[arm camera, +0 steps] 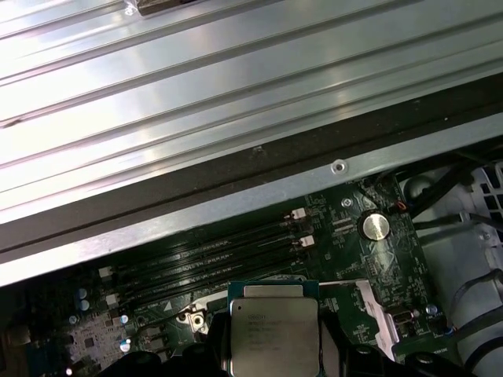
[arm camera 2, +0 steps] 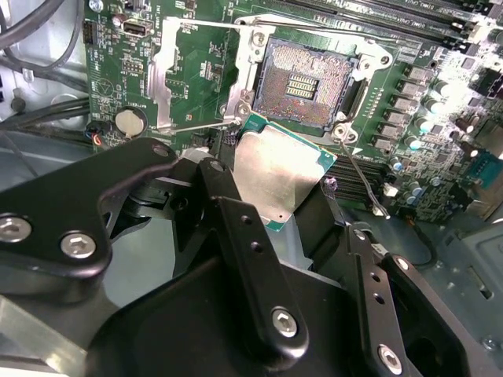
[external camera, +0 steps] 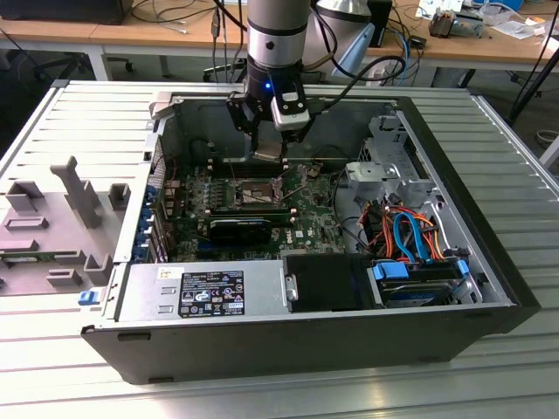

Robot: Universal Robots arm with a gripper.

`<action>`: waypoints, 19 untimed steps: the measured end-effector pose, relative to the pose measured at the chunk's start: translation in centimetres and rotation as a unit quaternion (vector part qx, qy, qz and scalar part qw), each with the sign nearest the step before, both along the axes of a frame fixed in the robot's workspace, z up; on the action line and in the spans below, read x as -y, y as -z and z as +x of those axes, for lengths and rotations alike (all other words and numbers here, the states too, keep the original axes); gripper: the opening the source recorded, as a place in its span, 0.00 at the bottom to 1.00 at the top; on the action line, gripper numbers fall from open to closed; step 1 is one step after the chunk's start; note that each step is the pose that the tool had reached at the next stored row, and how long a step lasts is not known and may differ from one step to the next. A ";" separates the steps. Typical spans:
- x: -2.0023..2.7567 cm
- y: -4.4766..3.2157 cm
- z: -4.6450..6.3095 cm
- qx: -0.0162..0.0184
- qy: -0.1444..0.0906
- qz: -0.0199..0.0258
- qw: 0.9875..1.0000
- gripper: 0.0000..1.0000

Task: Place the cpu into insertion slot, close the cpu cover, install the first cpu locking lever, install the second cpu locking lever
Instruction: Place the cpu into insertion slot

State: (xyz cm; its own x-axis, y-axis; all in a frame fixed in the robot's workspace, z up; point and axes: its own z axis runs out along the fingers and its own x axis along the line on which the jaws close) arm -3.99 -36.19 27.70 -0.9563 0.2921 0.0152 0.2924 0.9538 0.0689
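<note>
Over the open computer case (external camera: 262,349), the arm (external camera: 278,35) reaches straight down in the exterior view and its gripper (external camera: 269,147) hangs above the green motherboard (external camera: 306,223), towards the case's far wall. That view gives the wider layout: the case lies on its side on a slatted metal table (external camera: 79,113), a grey fixture (external camera: 52,218) sits at the exterior view's left, and coloured cables (external camera: 410,236) fill the case's corner at the exterior view's right. It is too far off to make out what the gripper carries.

The second wrist view settles it. The black fingers (arm camera 2: 236,228) are closed onto the cpu (arm camera 2: 279,177), one on each side of it, pinching it by its edges. The chip hangs clear of the board, tilted, just beside the insertion slot (arm camera 2: 308,82) and not in it. The slot lies bare, its field of contacts exposed. The cpu cover (arm camera 2: 159,86) is swung open and lies to one side of the slot, and a thin wire locking lever (arm camera 2: 363,179) juts out unlatched from the slot's corner.

The first wrist view looks the other way past the held chip: its grey metal top faces the camera, with the long memory slots (arm camera: 212,259) and a coin cell (arm camera: 376,226) beyond it, then the case's edge and the table's ribs
</note>
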 end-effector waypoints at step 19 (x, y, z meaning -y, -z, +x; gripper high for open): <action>0.00 0.00 0.0 0.000 0.009 -0.001 1.000 0.55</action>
